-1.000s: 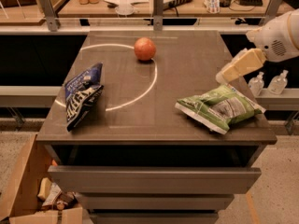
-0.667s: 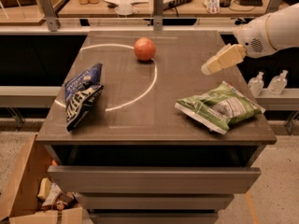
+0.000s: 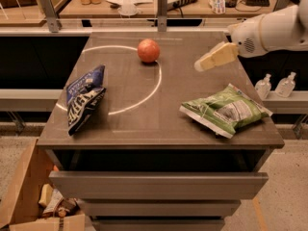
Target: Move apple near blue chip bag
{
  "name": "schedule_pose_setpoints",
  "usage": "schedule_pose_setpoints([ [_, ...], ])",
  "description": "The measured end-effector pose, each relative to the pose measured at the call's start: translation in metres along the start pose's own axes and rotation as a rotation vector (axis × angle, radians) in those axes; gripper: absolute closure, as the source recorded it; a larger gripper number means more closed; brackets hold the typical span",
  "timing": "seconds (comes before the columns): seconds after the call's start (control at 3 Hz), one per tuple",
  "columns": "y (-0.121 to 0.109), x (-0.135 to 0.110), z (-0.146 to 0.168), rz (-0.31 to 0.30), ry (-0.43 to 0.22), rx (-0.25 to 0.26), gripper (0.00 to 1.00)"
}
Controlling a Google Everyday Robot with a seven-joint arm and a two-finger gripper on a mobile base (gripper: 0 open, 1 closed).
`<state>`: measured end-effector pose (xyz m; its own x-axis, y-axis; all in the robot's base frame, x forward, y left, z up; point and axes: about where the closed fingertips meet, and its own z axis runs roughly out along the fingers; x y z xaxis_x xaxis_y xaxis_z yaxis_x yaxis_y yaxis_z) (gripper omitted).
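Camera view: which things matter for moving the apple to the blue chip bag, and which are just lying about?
In the job: apple, blue chip bag, gripper over the right of the table.
Lying about: green snack bag, small bottles beside the table.

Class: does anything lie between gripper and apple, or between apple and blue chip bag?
Nothing visible. The gripper hangs right of the apple, the blue chip bag lies front-left; only bare tabletop between. The green bag sits aside.

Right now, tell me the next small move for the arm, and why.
Probably bring the gripper across and down toward the apple: it hovers above the table, apart from the apple, which lies well away from the blue chip bag.
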<state>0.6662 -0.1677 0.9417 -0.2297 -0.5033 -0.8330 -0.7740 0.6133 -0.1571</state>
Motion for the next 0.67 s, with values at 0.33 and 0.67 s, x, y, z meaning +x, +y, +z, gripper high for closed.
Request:
schedule_pose_setpoints([
  [0.33,0.002,-0.015,0.035,0.003,-0.050,-0.027,0.00],
  [0.67,0.014,-0.018,0.085,-0.005,-0.071,-0.084,0.00],
])
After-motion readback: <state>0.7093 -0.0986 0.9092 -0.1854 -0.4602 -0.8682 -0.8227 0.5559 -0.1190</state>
